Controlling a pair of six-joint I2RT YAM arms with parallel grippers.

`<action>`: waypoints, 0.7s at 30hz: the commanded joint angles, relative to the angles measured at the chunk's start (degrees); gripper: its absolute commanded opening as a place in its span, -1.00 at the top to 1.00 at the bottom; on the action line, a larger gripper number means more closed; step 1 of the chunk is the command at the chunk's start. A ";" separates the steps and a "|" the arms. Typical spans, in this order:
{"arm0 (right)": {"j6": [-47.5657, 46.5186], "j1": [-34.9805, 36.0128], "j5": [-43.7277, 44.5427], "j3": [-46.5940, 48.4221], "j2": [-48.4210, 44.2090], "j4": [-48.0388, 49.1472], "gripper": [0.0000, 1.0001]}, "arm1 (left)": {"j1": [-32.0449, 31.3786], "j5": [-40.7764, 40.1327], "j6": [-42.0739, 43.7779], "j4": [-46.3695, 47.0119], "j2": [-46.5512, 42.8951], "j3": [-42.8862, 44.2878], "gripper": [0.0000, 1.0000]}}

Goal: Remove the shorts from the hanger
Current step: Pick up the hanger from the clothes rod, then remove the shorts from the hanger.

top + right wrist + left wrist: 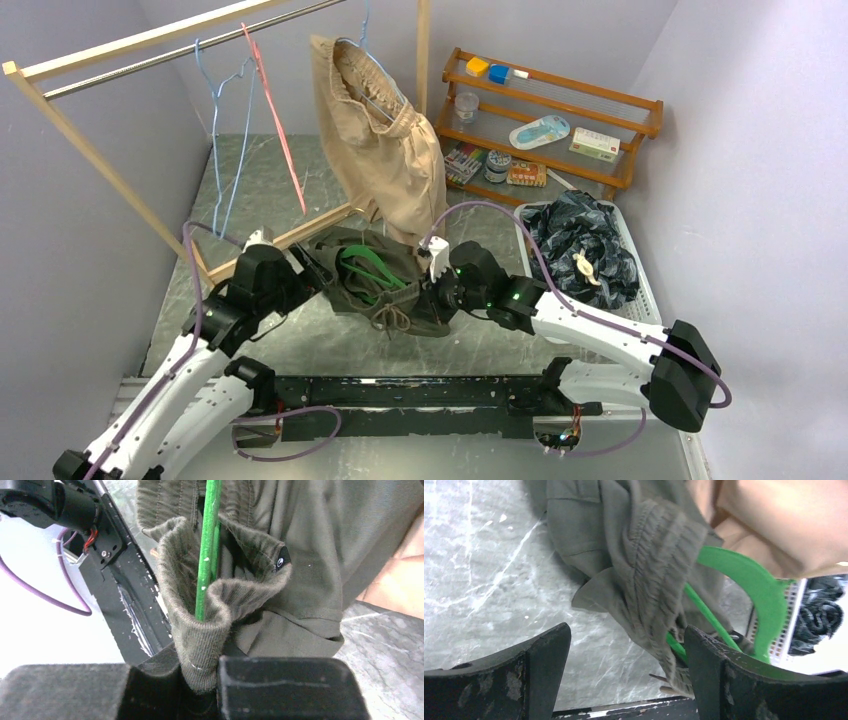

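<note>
Olive shorts (392,300) are held bunched over the table (330,345) between both arms, with the green hanger (365,262) threaded through the waistband. Right hand (217,680) is clamped on the ribbed waistband, just beside the hanger rod. Left hand (626,650) stands open astride the opposite waistband fold. We judge: close left on cloth only, clear of the rod, then draw the 2 grips apart.

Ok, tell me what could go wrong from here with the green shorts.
The right claw pinches the waistband of the green shorts right where the green hanger runs into the fold, so pulling may drag the hanger along. The open left claw straddles the waistband, close to the hanger; closing could clamp them together. The tan shorts hang close behind and could snag.
</note>
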 commanded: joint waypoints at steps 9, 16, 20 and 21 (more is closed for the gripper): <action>-1.33 1.93 -6.34 -0.54 1.96 4.89 1.00 | 0.39 4.39 1.23 5.86 7.68 0.67 -0.68; -2.44 1.92 -13.90 -1.07 -0.11 4.45 1.00 | 0.45 -4.48 -0.98 -1.37 9.62 0.36 -0.15; -2.09 1.99 -17.63 -1.51 2.23 3.03 1.00 | 0.41 -3.89 -0.51 1.48 9.78 -2.28 0.36; -1.60 1.99 -18.22 -1.64 3.22 2.61 1.00 | 0.40 -4.13 -0.29 2.29 9.96 -3.18 0.49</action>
